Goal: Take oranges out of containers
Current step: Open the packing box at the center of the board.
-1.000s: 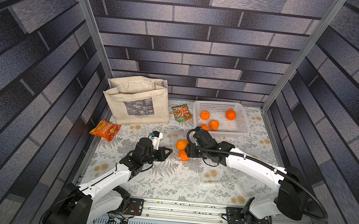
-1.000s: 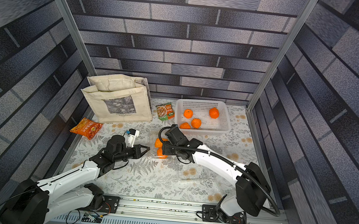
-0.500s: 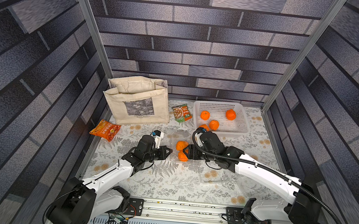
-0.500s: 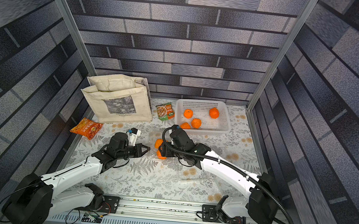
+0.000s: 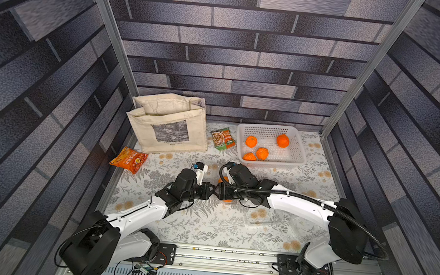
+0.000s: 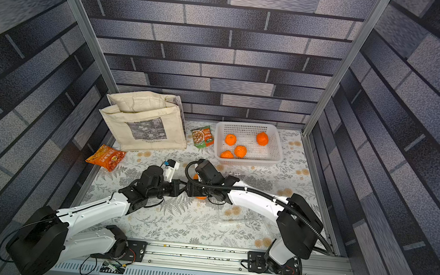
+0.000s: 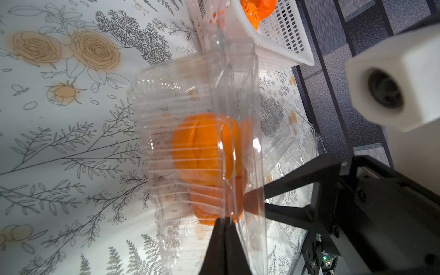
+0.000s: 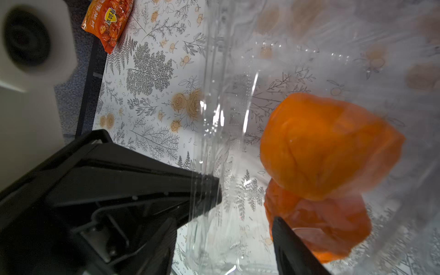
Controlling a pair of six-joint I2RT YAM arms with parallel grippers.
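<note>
High stereo pair, two wrist close-ups

white arms (image 5: 137, 213) with black joints; left pincer (image 7: 225, 220) matte black; ribbed black cable (image 5: 304, 198) along right arm (image 5: 297, 210).

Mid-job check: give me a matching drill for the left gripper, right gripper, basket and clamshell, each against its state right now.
Things:
1. left gripper
2. right gripper
3. basket
4. clamshell

States:
A. holds four oranges
B. jaws apart
C. shut on a clear plastic edge
D. holds two oranges

Pairs: 1-C, 2-B, 3-A, 4-D
</note>
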